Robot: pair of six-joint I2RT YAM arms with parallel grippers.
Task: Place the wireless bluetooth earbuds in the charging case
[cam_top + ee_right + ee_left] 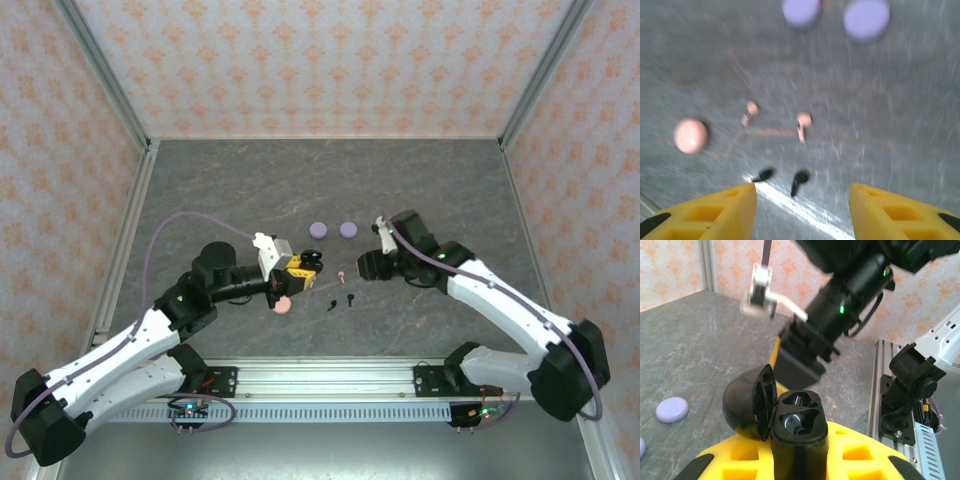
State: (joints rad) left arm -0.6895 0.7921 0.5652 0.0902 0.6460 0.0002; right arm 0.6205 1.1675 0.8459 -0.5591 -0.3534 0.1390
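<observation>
Left hand (796,460) pinches open black case (799,417); right hand (802,207) apparently spread over earbuds (800,180).

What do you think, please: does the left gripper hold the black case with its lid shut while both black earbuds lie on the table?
Not quite: the left wrist view shows the lid open, not shut. Otherwise right: the left gripper holds the black case, and both black earbuds lie on the table.

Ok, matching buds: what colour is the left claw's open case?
Glossy black open hinged plastic case, clearest in the left wrist view.
</observation>
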